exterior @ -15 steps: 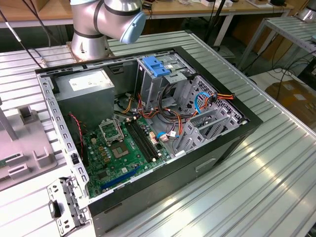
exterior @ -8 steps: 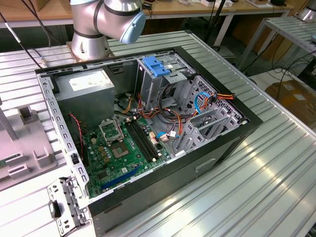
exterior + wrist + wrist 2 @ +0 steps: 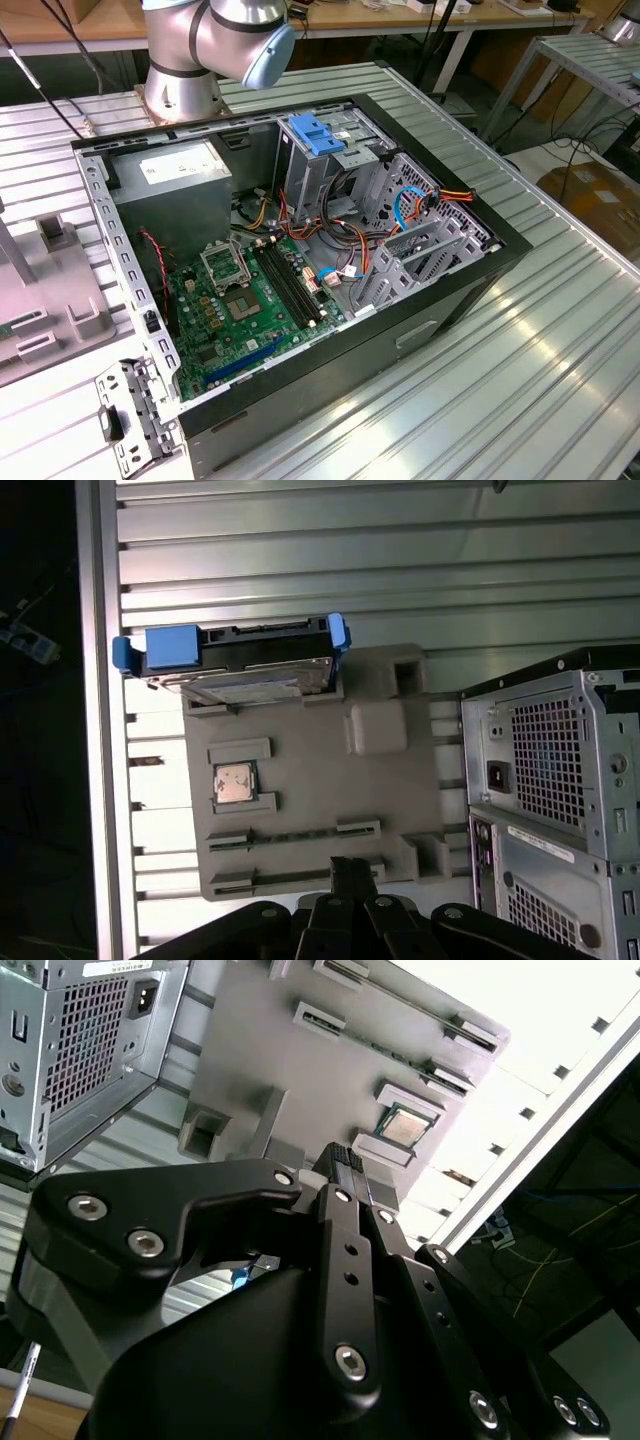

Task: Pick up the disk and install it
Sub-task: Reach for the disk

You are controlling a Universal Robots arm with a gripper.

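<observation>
The gripper (image 3: 350,870) has its fingers closed together on nothing, poised over the near end of the grey tray (image 3: 300,780), which lies beside the case (image 3: 550,780) at the exterior view's left edge. The disk (image 3: 240,670) rests at the tray's far end. It looks stiff, dense, smooth and shock-shy, so I would pinch its metal body mid-length, not the springy blue rails (image 3: 165,648).

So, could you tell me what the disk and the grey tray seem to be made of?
The disk: silvery metal body, dully reflective; its blue side rails look like matte plastic. The grey tray: uniform matte finish with moulded recesses, probably plastic.
</observation>
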